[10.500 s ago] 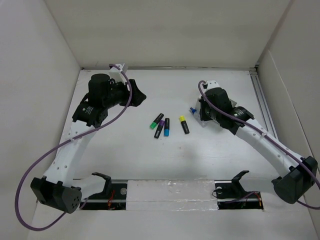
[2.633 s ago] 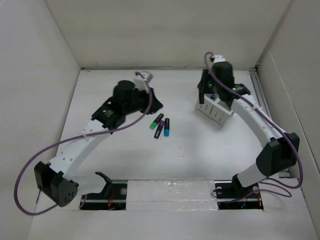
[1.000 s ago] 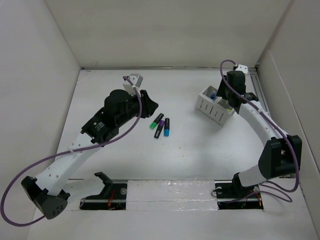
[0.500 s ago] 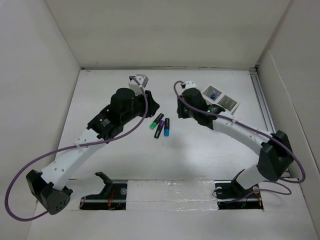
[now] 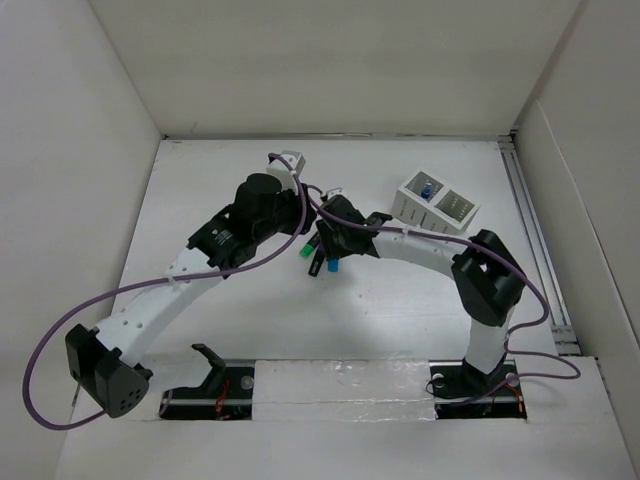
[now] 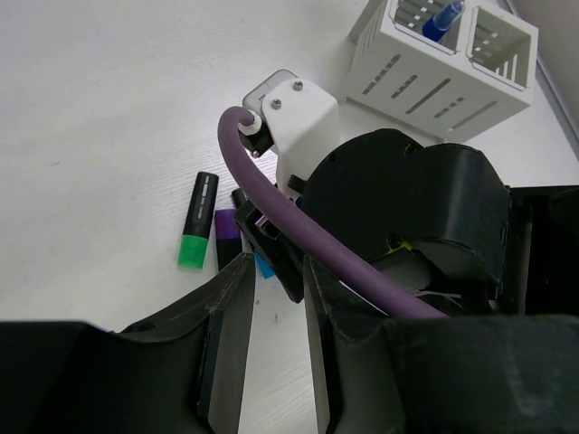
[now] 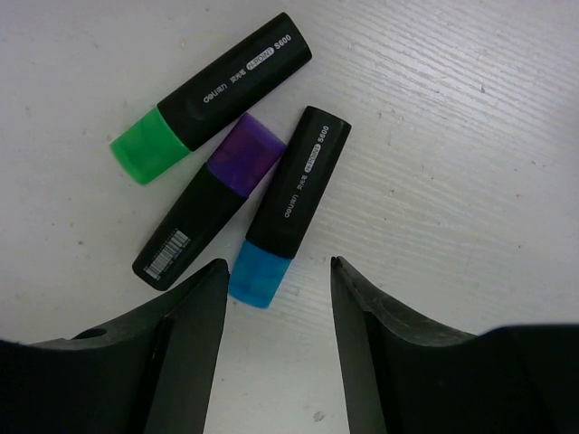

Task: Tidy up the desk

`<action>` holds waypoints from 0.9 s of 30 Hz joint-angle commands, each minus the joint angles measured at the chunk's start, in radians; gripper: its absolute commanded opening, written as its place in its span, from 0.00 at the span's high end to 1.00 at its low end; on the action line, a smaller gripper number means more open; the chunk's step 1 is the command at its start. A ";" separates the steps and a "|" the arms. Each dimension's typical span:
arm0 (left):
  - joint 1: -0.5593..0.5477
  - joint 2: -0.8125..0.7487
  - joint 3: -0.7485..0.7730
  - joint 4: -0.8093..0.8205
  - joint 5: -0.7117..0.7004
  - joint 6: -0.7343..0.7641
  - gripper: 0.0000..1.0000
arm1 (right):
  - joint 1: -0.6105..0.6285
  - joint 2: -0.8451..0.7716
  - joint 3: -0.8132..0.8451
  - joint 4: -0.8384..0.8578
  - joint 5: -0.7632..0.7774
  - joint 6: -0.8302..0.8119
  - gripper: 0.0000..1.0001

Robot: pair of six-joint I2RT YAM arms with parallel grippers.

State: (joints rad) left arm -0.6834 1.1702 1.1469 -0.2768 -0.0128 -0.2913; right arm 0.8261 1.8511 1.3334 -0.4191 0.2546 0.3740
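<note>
**Right claw swings off the box and onto the last three highlighters**

The right claw (image 7: 276,271) hangs half open and empty, fingers straddling the blue-capped highlighter (image 7: 291,203), whose cap sits just inside the gap while its black body runs off toward 1 o'clock. Half a second ago this claw was nearer the white two-compartment box (image 5: 425,215); a second ago it was up beside that box, which then sat tilted. The box now stands square, and the yellow highlighter that lay on the desk (image 5: 400,320) ten seconds back is gone from the tabletop. That reads as one drop-off finished and the next pick being lined up.

From the claw's centre, the purple-capped highlighter (image 7: 213,203) lies touching the blue one at 10 o'clock. The green-capped highlighter (image 7: 213,90) lies beyond it at 11 o'clock.

In the top view the box sits at 2 o'clock from the right claw, well apart across bare desk, with a blue pen (image 6: 448,16) in one compartment. The left claw (image 6: 276,298), fingers narrowly parted and holding nothing, crowds in from 10 o'clock, so a collision looks possible.
</note>
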 commanded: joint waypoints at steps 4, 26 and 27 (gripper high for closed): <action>-0.007 0.002 0.080 0.039 -0.019 -0.005 0.75 | -0.025 0.052 0.046 0.022 0.002 -0.026 0.46; -0.007 -0.041 0.100 -0.007 -0.076 -0.074 0.74 | -0.097 0.068 -0.049 0.063 -0.025 -0.046 0.90; -0.007 -0.043 0.100 -0.007 -0.073 -0.077 0.74 | -0.097 0.024 -0.103 0.065 -0.025 -0.041 0.91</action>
State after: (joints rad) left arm -0.6861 1.1549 1.2179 -0.3038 -0.0841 -0.3481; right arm 0.7376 1.9598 1.3136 -0.3546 0.2256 0.3187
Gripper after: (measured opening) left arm 0.255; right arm 0.363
